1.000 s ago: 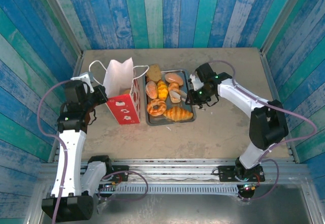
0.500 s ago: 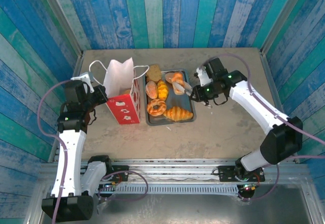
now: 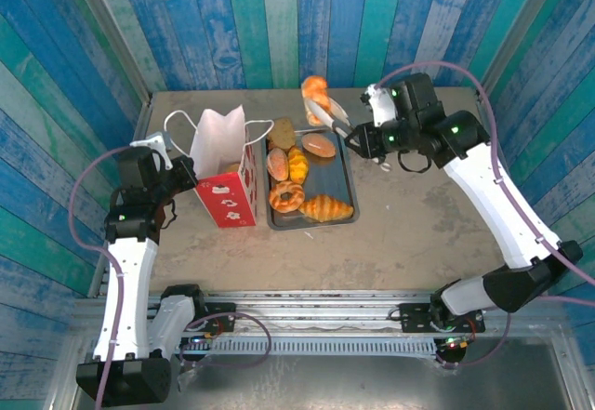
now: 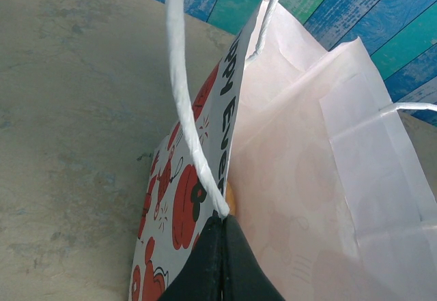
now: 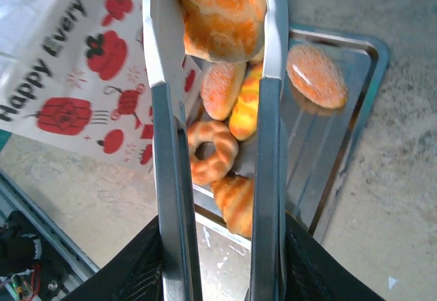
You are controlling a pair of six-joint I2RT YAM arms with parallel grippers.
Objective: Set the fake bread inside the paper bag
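Observation:
My right gripper [image 3: 321, 103] grips a glossy orange-brown roll of fake bread [image 3: 315, 88], held in the air above the tray's far edge; the right wrist view shows the same roll [image 5: 218, 11] clamped between the two long fingers [image 5: 158, 48]. Below on the tray lie a ring donut [image 5: 213, 151], a croissant [image 5: 235, 202] and a round bun [image 5: 316, 76]. The white and red paper bag [image 3: 226, 178] stands upright left of the tray. My left gripper [image 4: 222, 222] is shut on the bag's rim [image 4: 232, 110] where the cord handle [image 4: 179, 76] ends.
The grey metal tray [image 3: 349, 173] sits mid-table with more pastries: two rolls [image 3: 277, 163] and a brown slice [image 3: 282, 133] beside its far left corner. Blue-green plank walls close in the table on three sides. Bare tabletop lies right of the tray.
My right gripper has lifted the roll off the tray and carried it up and toward the back. The left gripper and the bag have stayed put.

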